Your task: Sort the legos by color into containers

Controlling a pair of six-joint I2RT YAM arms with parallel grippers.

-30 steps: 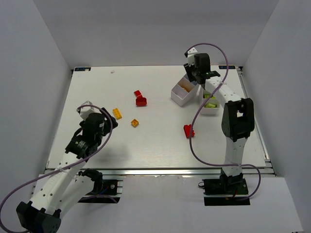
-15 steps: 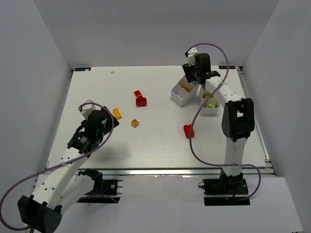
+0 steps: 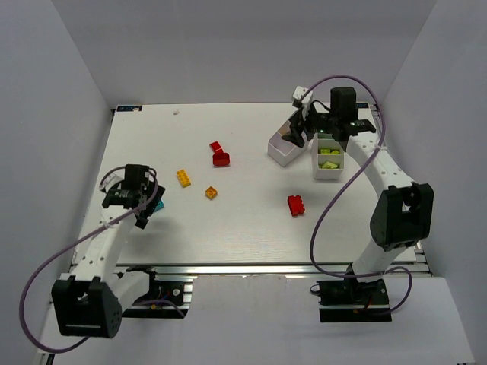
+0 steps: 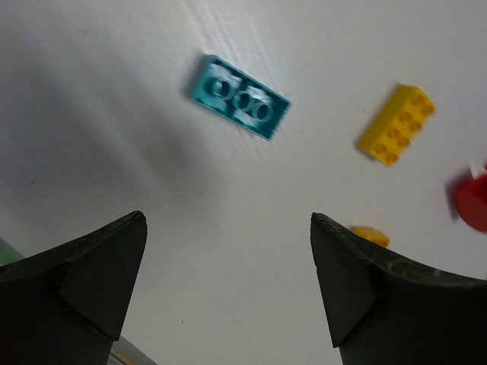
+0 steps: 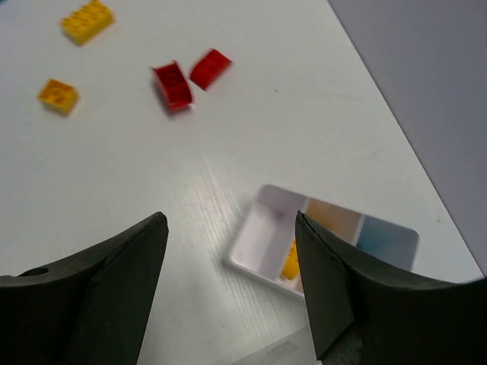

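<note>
Swung leftward, the left fingers (image 4: 84, 281) stand apart, the cyan studded plastic brick (image 4: 240, 99) lying on the table (image 4: 228, 228) ahead of them, untouched.

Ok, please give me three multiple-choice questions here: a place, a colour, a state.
1. What colour are the plastic bricks in the right-hand white rectangular plastic tray? A red; B cyan; C lime.
2. Where lies the cyan-blue studded plastic brick? A in that tray; B on the white table near the left pincer; C held aloft.
3. How is the left pincer? A open, empty; B shut on the cyan-blue brick; C shut, empty.
1 C: lime shows in it from above. 2 B: the left wrist view shows it on bare table. 3 A: its fingers stand apart, nothing between.
</note>
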